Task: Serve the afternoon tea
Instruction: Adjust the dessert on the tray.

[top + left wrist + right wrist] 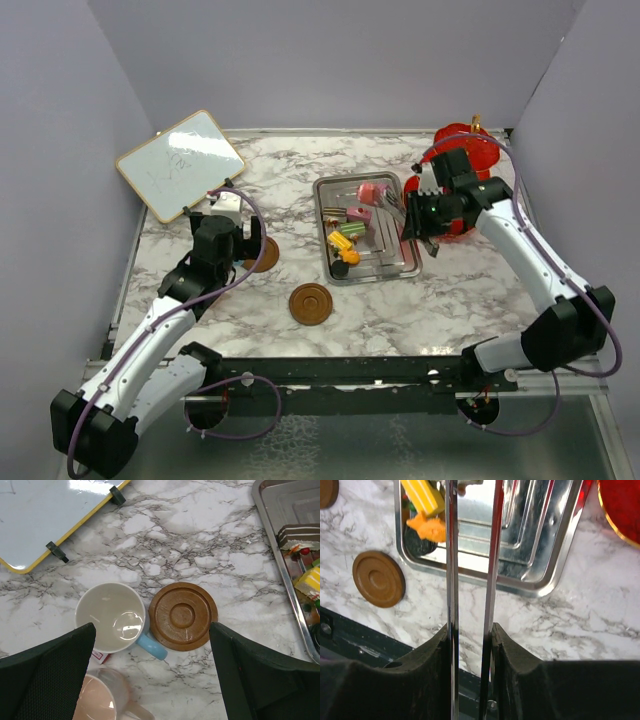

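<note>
Small cake pieces lie in the steel tray [400, 262]: pink [372, 192], green [350, 230], yellow [345, 243]. The red tiered stand [468, 160] stands at the back right. My right gripper [412, 222] hovers between tray and stand, shut on metal tongs [451, 555] whose two blades reach over the tray toward a pink cake. My left gripper [151, 630] hangs open above the blue cup [111, 616], the pink cup [102, 700] and a brown saucer [183, 616]. A second saucer [310, 303] lies nearer the front.
A wood-framed whiteboard [180, 163] lies at the back left, close to the cups. Purple walls enclose the table on three sides. The black rail [330, 375] with both arm bases runs along the near edge.
</note>
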